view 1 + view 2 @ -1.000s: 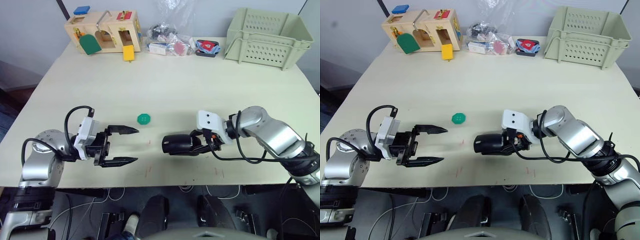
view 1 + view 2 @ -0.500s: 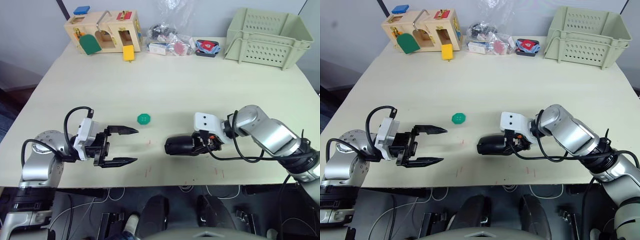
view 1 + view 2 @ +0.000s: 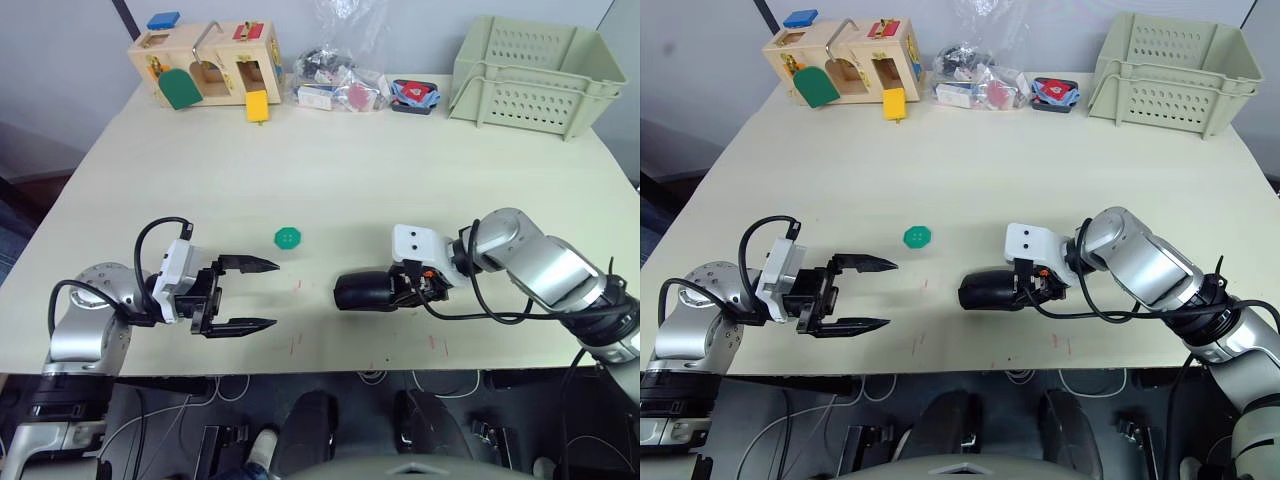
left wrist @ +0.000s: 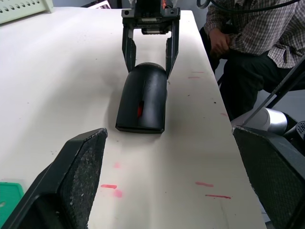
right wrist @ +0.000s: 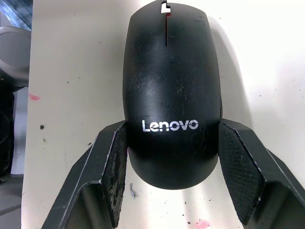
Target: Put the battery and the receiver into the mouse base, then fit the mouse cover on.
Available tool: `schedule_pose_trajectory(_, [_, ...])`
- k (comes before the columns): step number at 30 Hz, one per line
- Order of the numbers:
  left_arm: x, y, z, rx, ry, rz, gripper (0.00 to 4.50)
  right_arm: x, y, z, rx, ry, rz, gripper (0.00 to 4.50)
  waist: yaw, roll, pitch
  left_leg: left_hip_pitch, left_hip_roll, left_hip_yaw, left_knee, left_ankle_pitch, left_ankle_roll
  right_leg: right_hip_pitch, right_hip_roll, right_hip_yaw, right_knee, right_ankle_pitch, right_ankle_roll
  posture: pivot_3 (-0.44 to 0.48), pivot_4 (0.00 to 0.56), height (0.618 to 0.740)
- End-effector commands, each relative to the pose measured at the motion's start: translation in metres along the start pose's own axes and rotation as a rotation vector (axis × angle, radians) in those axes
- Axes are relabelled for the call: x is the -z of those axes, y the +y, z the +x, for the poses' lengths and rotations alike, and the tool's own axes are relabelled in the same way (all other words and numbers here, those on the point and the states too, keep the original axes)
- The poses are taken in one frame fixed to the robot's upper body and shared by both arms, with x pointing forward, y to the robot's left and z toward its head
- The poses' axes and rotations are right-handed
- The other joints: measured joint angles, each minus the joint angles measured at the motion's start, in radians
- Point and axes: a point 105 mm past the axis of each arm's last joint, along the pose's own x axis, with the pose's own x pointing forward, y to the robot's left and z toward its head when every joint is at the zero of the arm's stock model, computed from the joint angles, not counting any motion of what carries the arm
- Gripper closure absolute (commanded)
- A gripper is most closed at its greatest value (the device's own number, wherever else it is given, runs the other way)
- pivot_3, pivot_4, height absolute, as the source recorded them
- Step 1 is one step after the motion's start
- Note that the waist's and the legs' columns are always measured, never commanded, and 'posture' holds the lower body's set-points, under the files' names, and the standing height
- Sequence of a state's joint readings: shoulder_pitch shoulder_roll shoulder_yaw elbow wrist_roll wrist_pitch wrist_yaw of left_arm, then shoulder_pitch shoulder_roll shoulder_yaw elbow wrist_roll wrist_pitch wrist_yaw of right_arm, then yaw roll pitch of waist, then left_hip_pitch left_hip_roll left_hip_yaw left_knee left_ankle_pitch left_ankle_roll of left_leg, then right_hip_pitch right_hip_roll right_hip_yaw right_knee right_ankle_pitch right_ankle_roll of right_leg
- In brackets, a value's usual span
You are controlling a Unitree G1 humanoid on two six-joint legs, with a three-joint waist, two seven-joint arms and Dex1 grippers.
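A black mouse (image 3: pixel 365 292) lies on the table right of centre. Its smooth mouse cover (image 5: pixel 171 95) with white lettering sits on top of the mouse base (image 4: pixel 141 125), and a red slit shows at its front. My right gripper (image 3: pixel 398 290) is shut on the mouse's rear end, one finger (image 5: pixel 112 162) against each side. My left gripper (image 3: pixel 272 293) hovers open to the mouse's left, pointing at it with nothing between its fingers (image 4: pixel 81 162). The battery and the receiver are out of view.
A green octagonal disc (image 3: pixel 288 237) lies between the grippers, a little farther back. At the far edge stand a wooden latch box (image 3: pixel 205 62), a bag of small items (image 3: pixel 335 75) and a pale green basket (image 3: pixel 525 70). A seated person (image 4: pixel 248 33) is beside the table.
The right gripper and the mouse have shifted slightly to the right. The left gripper has barely moved and stays open.
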State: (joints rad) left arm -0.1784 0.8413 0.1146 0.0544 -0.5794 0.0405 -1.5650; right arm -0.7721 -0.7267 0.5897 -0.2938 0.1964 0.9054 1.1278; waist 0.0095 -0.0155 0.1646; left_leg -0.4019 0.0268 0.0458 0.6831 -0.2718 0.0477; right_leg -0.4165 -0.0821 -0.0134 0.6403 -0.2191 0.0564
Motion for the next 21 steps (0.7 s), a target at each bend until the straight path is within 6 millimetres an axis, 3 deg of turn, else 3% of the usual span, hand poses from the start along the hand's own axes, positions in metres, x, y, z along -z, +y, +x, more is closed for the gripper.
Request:
schedule_pose_trajectory(1, [-0.005,-0.003,-0.002,0.044,-0.004,0.033,0.00,0.002,-0.006,-0.005,0.036,0.026,-0.001,2.07,0.000,0.000,0.000,0.000,0.000,0.000,0.000,0.000,0.000,0.000,0.000,0.000,0.000,0.000,0.000,0.000,0.150,0.740])
schedule_pose_trajectory(21, [-0.005,-0.005,-0.001,0.047,-0.002,0.036,0.00,0.015,-0.006,0.001,0.028,0.059,0.021,2.07,0.000,0.000,0.000,0.000,0.000,0.000,0.000,0.000,0.000,0.000,0.000,0.000,0.000,0.000,0.000,0.000,0.150,0.740])
